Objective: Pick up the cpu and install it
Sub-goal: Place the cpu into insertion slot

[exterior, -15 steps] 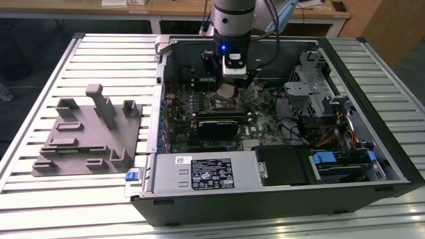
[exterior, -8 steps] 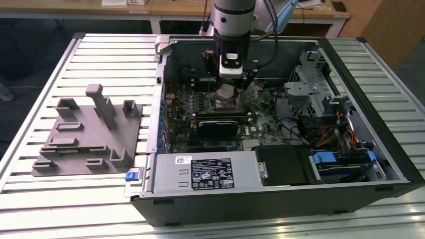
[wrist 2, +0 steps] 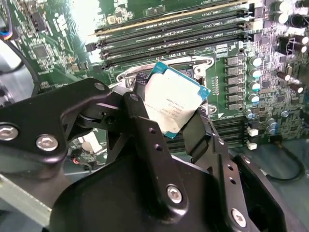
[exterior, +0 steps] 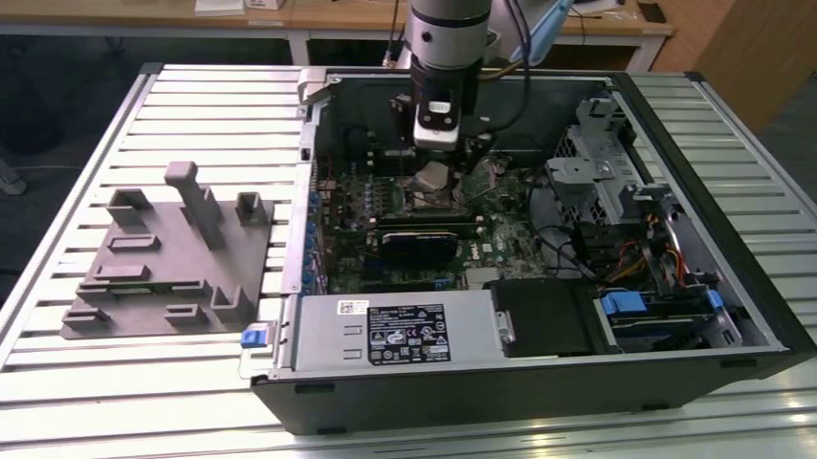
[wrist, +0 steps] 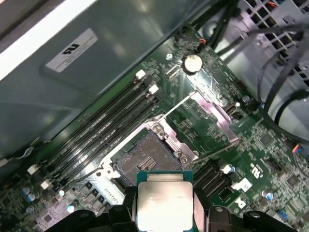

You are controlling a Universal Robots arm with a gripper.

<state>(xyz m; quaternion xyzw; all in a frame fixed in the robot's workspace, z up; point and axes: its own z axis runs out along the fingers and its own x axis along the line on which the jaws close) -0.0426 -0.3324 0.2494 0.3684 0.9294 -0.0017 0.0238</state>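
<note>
Tool [wrist 2: 170, 115] grips the cpu [wrist 2: 176, 96] by two opposite edges, in the air close to the open socket [wrist: 145, 157] on the motherboard [wrist: 270, 145]. Pickup looks done; cpu not yet seated, socket's retention frame [wrist: 208, 113] raised.

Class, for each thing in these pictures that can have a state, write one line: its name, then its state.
cpu: held off the board near the socket, not seated.
tool: shut on the cpu's edges.
cpu socket: open, empty.
load plate: swung open.
computer case: lying on its side, side panel off.
</note>
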